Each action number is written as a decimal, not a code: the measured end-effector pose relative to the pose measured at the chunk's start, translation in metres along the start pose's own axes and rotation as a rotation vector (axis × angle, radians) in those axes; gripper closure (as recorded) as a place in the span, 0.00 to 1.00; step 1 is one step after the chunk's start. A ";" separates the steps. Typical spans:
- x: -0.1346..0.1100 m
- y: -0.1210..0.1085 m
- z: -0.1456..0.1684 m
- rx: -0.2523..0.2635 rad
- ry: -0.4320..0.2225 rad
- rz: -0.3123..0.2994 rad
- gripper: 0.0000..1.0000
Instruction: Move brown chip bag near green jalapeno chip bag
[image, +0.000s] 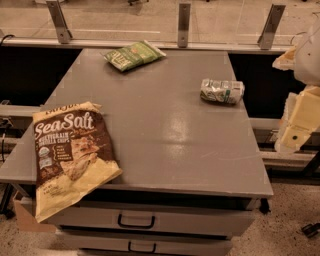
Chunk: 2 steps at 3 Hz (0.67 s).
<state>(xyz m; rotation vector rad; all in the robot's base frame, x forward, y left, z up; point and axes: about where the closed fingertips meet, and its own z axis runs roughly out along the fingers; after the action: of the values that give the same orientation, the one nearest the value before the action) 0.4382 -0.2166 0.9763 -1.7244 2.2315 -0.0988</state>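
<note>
The brown chip bag (70, 155) lies flat at the front left corner of the grey table (165, 125), its lower end hanging over the front edge. The green jalapeno chip bag (134, 55) lies flat at the far edge of the table, left of centre. My gripper (295, 127) hangs at the right edge of the view, off the table's right side and far from both bags. It holds nothing that I can see.
A crushed silver-green can (222, 91) lies on its side at the right of the table. Drawers with handles (136, 220) sit under the front edge. A glass barrier with metal posts (184, 22) runs behind the table.
</note>
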 end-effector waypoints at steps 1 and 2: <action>0.000 0.000 0.000 0.000 0.000 0.000 0.00; -0.032 0.008 0.017 -0.040 -0.051 -0.045 0.00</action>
<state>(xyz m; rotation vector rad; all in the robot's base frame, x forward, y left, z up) 0.4430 -0.1818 0.9649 -1.7787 2.1729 -0.0203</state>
